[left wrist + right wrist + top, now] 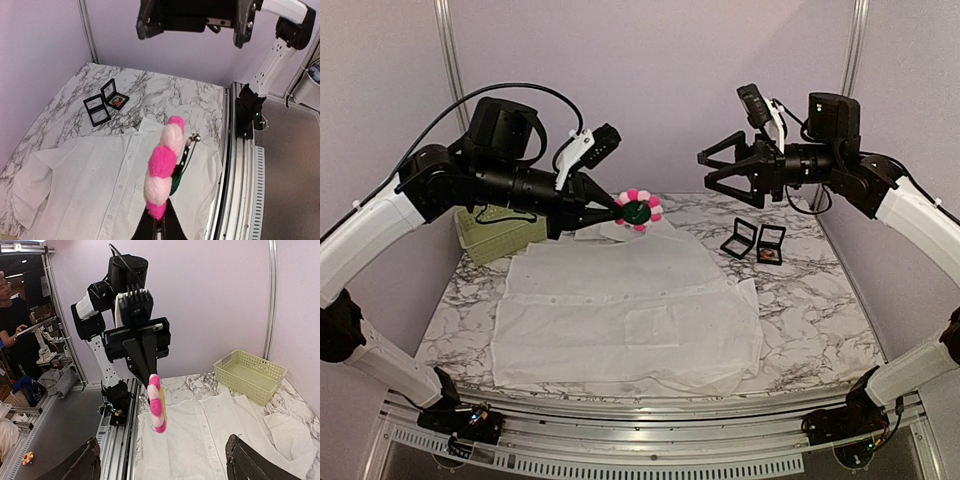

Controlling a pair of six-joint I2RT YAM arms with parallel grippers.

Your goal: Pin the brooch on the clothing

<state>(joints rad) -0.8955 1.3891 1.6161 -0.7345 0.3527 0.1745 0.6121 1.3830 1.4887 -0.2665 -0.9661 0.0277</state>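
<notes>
The brooch [638,210] is a felt flower with pink and pale pink petals and a green centre. My left gripper [618,210] is shut on its edge and holds it high above the collar end of the shirt. In the left wrist view the brooch [162,165] stands edge-on above my gripper [161,220], with its metal pin [192,137] showing at the back. The white shirt [620,310] lies flat on the marble table, buttons up. My right gripper [705,168] is open and empty, high at the right and facing the brooch [156,402].
A pale green basket [500,228] stands at the back left. Two small black open boxes [754,241] lie at the back right of the shirt. A metal rail [650,420] runs along the near edge. A person [12,325] stands beyond the near side of the table.
</notes>
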